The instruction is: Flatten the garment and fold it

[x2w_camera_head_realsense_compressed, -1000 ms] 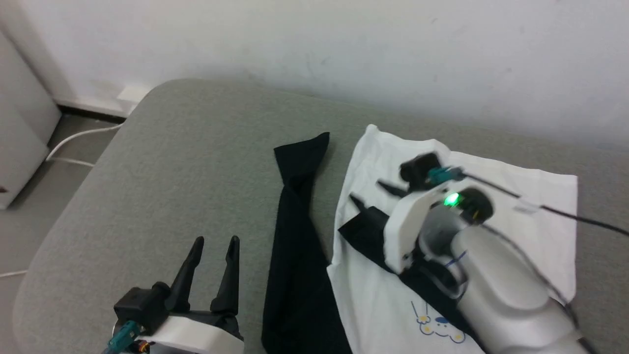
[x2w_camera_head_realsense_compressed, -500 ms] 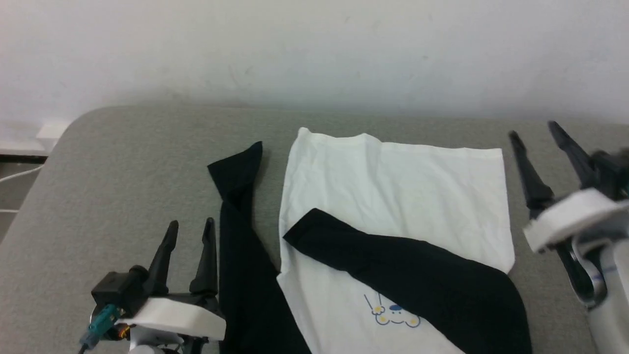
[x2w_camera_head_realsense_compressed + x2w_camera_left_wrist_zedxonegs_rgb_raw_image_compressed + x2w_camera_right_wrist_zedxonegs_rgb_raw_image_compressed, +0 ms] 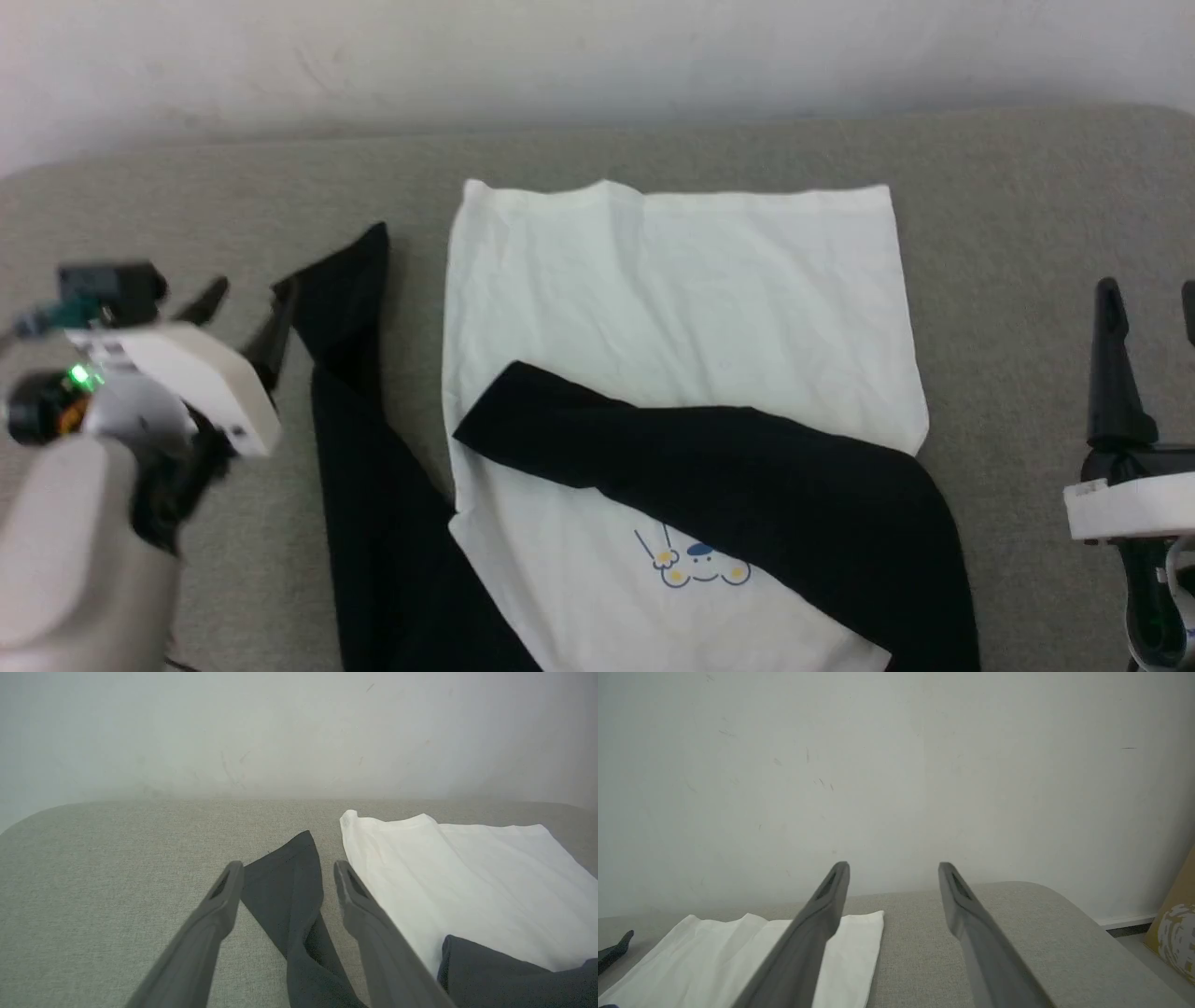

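Note:
The garment lies on the grey cushion with its cream-white body [image 3: 672, 299] spread flat and its hem toward the wall. One black sleeve [image 3: 738, 476] is folded diagonally across the body, just above the blue cartoon print [image 3: 695, 562]. The other black sleeve [image 3: 359, 439] stretches out along the body's left side. My left gripper [image 3: 250, 297] is open beside that sleeve's cuff; in the left wrist view the gripper [image 3: 287, 868] straddles the cuff [image 3: 285, 891] from above. My right gripper [image 3: 1148, 308] is open over bare cushion, right of the body [image 3: 738, 952].
The grey cushion [image 3: 1008, 233] runs back to a white wall [image 3: 597, 56], with rounded corners at both ends. A brown board [image 3: 1176, 933] leans on the floor past the cushion's right end.
The head camera swung right. My right arm left the sleeve lying across the body and drew back to the right side. My left gripper moved forward to the other sleeve's cuff.

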{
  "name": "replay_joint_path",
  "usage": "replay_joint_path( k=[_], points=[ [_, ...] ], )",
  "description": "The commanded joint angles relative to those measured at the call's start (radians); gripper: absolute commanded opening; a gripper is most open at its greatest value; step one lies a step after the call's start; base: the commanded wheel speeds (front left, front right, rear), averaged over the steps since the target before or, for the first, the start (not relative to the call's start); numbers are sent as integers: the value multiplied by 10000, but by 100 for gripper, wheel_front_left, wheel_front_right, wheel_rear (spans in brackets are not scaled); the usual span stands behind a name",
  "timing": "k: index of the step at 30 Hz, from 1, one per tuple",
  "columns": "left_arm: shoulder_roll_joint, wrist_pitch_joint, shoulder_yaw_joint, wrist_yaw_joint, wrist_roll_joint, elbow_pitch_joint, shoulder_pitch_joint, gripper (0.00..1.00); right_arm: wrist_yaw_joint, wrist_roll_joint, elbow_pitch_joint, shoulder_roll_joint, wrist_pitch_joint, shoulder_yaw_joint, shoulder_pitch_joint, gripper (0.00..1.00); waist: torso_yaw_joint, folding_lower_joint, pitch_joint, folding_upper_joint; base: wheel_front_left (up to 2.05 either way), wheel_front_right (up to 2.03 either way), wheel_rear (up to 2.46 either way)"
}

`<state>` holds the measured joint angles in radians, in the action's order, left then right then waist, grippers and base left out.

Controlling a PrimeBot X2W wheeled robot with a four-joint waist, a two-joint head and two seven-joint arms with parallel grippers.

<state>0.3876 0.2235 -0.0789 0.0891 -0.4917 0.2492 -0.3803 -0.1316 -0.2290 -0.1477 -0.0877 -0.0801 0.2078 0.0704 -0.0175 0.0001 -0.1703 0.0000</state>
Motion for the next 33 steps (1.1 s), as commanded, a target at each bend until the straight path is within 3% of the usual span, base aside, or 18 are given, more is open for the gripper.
replay_joint_path(
  k=[1,6,9,16,22,26,27,28,30,33],
  points=[
    [279,569,7,143,-238,319,-567,100,9,19,-169,80,39,65,-72,100,-862,-1,-1100,0,0,0,0],
    [1269,3085,-207,273,-718,1751,-2105,100,9,-50,-415,229,35,-16,95,100,-1385,-1,-1824,0,0,0,0],
    [1657,4024,-232,290,-878,2328,-2675,100,9,-98,-410,292,-24,-76,183,100,-1656,-1,-2117,0,0,0,0],
    [2102,5377,-231,120,-1095,3094,-3174,100,9,-120,-248,357,-199,-138,211,100,-1981,-1,-2511,0,0,0,0],
    [2703,6062,-659,-163,-493,3526,-3065,100,9,-178,-126,370,-339,-104,279,100,-2034,-1,-2672,0,0,0,0],
    [2632,6644,-674,-200,-741,3805,-2980,100,9,-214,-14,372,-378,-140,342,100,-1990,-1,-2727,0,0,0,0],
    [2614,6880,-706,-171,-825,3843,-2955,46,9,-211,9,373,-382,-131,360,100,-1969,-1,-2733,0,0,0,0],
    [2592,7093,-712,-145,-931,3858,-2936,0,9,-206,30,373,-384,-115,379,100,-1943,-1,-2734,0,0,0,0],
    [2558,7343,-675,-110,-1126,3808,-2910,0,9,-192,73,373,-384,-64,413,100,-1876,-1,-2723,0,0,0,0],
    [2555,6745,-409,-275,-1194,3622,-2968,0,9,-136,149,373,-355,-1,434,100,-1763,-1,-2632,0,0,0,0]
  ],
)
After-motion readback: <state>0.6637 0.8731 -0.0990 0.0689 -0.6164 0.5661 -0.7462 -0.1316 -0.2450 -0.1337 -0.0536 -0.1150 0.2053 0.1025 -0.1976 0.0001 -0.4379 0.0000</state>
